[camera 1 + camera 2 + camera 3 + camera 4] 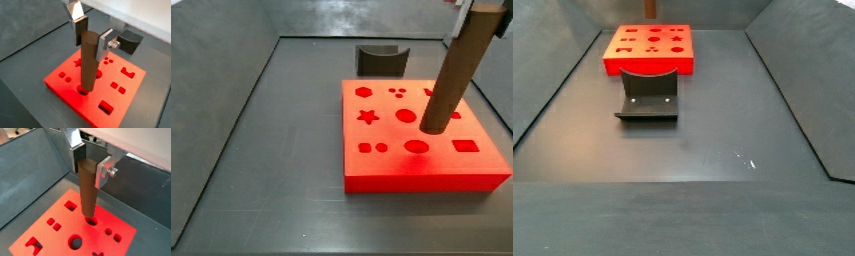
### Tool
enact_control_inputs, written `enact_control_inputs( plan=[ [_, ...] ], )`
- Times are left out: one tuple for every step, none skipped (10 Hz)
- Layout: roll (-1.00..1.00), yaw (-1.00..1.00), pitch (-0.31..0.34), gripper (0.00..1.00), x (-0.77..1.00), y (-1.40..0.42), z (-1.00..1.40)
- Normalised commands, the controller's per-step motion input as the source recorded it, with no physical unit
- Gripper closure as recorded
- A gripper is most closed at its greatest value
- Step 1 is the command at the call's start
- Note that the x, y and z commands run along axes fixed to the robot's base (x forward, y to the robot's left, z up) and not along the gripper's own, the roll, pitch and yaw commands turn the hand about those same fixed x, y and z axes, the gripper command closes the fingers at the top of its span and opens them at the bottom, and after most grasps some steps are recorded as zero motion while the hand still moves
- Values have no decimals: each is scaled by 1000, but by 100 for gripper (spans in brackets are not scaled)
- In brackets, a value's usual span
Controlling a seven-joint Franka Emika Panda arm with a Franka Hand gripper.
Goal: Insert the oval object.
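1. While the gripper (91, 36) is being seen in a wrist view, the oval object (87, 62) is being held upright between its fingers (106, 44), the lower end being held above the red block (127, 86); the dark grey curved block (129, 41) is lying beyond.
2. As the gripper (92, 164) is being viewed in a wrist view, the oval object (87, 190) is being clamped above the red block (47, 233).
3. Where a side view is being taken, the oval object (454, 68) is being leaned slightly over the red block (425, 165), its tip in the air; the dark grey curved block (378, 59) is resting behind.
4. When a side view is being taken from afar, the red block (649, 50) is being shown at the far end, the dark grey curved block (648, 95) just before it.
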Motion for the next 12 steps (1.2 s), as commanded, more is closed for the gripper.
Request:
enact_control_inputs(
  plan=[
    [81,0,0,100,31,0,-211],
    [93,0,0,100,29,-49,-323],
    [107,0,0,100,17,-17,-374],
    [74,0,0,100,0,0,-277],
    [0,0,0,100,0,0,-191],
    [0,0,-10,100,0,0,-149],
    [0,0,-11,100,0,0,-157],
    [0,0,-16,100,3,-34,-94],
    [0,0,-11,100,129,-63,-126],
    [0,0,-13,100,211,-6,-169],
    [0,0,-16,100,203,-34,-166],
    [0,0,-7,100,91,0,-231]
  ],
)
